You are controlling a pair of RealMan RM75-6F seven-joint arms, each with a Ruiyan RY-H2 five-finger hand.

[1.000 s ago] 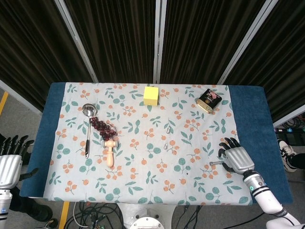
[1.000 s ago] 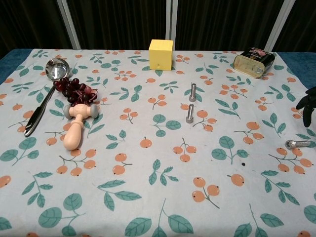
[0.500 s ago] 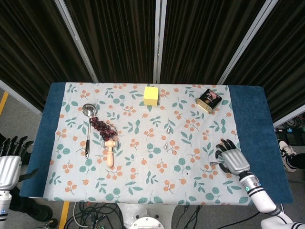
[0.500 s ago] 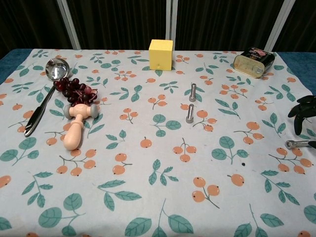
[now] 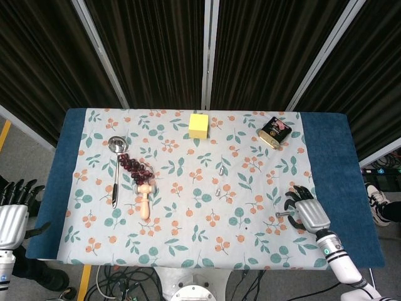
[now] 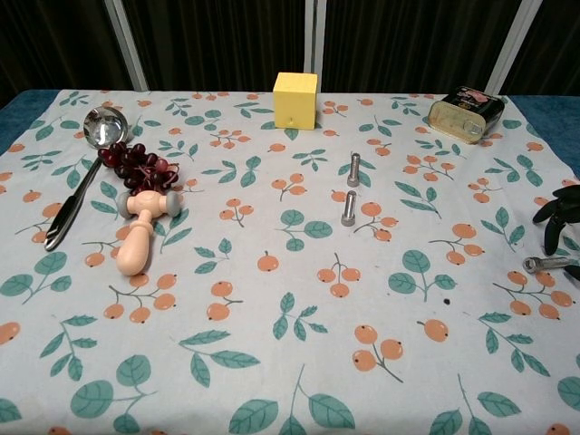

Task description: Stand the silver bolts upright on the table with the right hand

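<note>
Two silver bolts (image 6: 351, 188) stand upright mid-table; a third bolt (image 6: 543, 264) lies on its side at the right edge, under the right hand (image 5: 307, 211), whose dark fingers (image 6: 555, 211) curl over it; whether they grasp it cannot be told. The left hand (image 5: 11, 213) hangs off the table's left, fingers spread. A yellow cube (image 6: 295, 100) and glossy tin (image 6: 466, 113) lie well apart; a metal ladle (image 6: 79, 174), beads (image 6: 139, 167) and wooden roller (image 6: 138, 230) lie close together.
</note>
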